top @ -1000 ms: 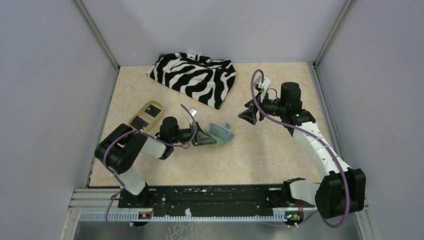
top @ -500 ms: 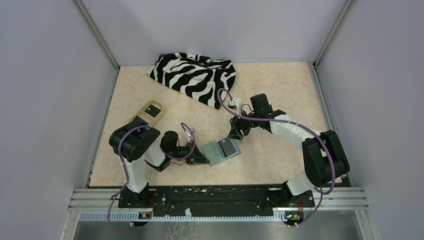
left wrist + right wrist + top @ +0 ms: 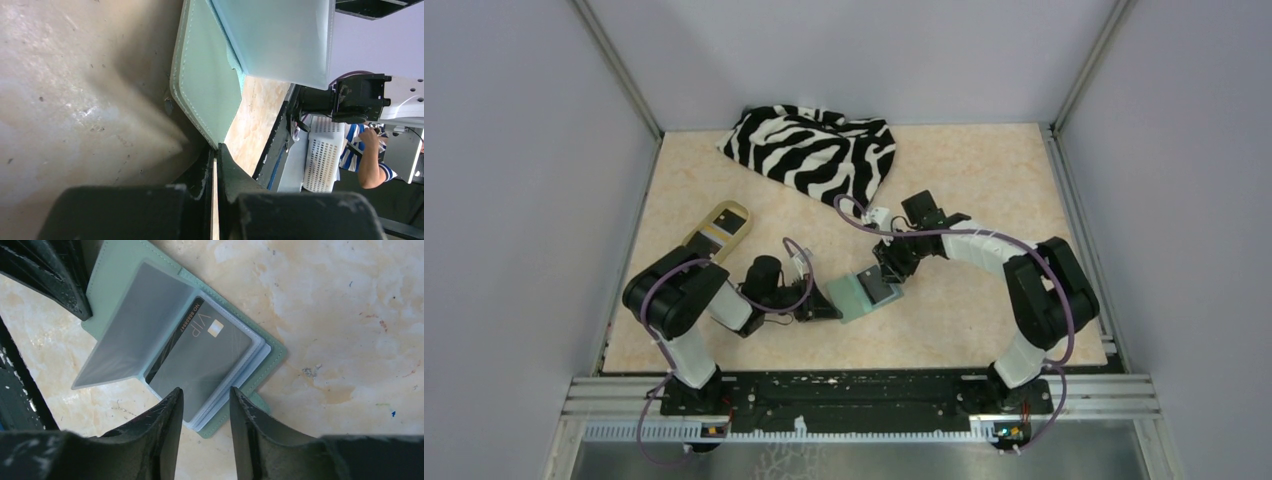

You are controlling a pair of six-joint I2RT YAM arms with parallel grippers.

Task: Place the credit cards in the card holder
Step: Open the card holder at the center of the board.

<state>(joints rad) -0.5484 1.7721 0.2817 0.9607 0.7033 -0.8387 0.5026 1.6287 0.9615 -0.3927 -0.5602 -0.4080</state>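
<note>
Nearest me, the left gripper [image 3: 215, 150] has its fingers drawn together on a corner of the holder [image 3: 850, 298]. From its wrist view the bite looks thin, just the stitched edge of the green cover. If that slips, I judge the holder will skate over the table [image 3: 984, 180] at the first push. The holder lies open near the table's centre, at three o'clock from that gripper. One clear sleeve [image 3: 132, 332] stands up, and a black card [image 3: 202, 360] lies in the pocket beneath it. I cannot tell whether the card is fully home. At one o'clock of the holder the right gripper [image 3: 206, 392] has its fingers apart, straddling the card's outer end and clamping nothing. A skewed nudge from here could wedge the card against the pocket seam or bow it, and a finger dragging on lift-off could pull it back out. The raised sleeve could also flop over the pocket mouth. Farther off, at ten o'clock, the dish [image 3: 736, 212] holds what look like more cards [image 3: 714, 236]. Fetching them means reaching past the pinned holder, and a trailing cable could catch it. The cloth [image 3: 814, 150] at twelve o'clock looks harmless.
</note>
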